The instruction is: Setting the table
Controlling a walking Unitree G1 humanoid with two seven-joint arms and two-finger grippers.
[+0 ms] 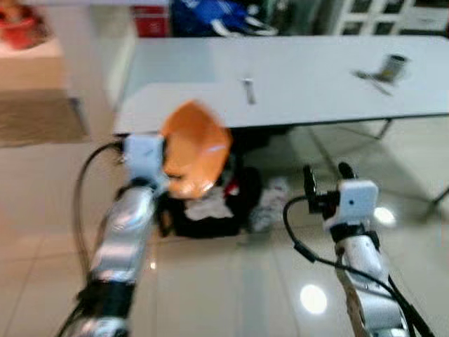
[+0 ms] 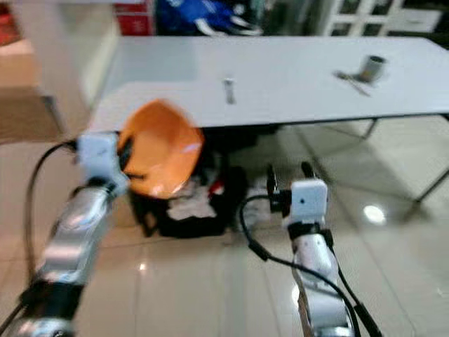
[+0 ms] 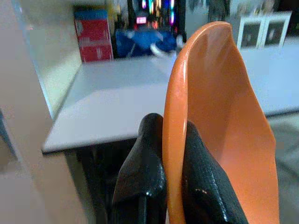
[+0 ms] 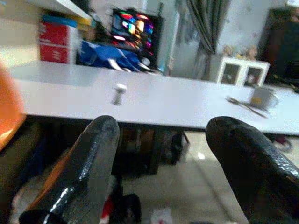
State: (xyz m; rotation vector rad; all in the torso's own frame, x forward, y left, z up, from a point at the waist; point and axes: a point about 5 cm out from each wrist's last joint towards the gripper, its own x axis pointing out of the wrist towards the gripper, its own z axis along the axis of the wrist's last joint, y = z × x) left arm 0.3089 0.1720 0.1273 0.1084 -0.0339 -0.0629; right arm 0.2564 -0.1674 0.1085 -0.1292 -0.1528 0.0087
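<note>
One orange plate (image 1: 193, 149), held up on edge in front of the near left corner of the table (image 1: 309, 77), not yet set down on it. Clamped at the rim by the left gripper (image 3: 175, 163): one black finger (image 3: 142, 172) on the back, the other pressed on the inner face, so shut tight on the plate. Looked a bit blurry in the head views, but clear enough from the left wrist.

Right gripper (image 1: 326, 172) hovered at about the same height, over the floor in front of the table, two fingers (image 4: 74, 172) spread wide with nothing between them.

On the white table, counted three things: one small pale upright item (image 1: 248, 90) near the front edge around the middle, too blurred to name; one metal-looking cup (image 1: 394, 67) off toward the right end; one thin utensil or so (image 1: 370, 79) lying just beside the cup, hard to make out.

Under the table: one dark bag or bin (image 1: 210, 210) with white and red stuff piled in and around it.

Behind the table, one red box (image 3: 96, 39), one blue bundle (image 3: 145, 42), one white cabinet (image 4: 233, 72), plus one screen with coloured lights (image 4: 133, 28). Shiny tiled floor (image 1: 231, 288) all around, and one brown box (image 1: 38, 116) off to the left.
</note>
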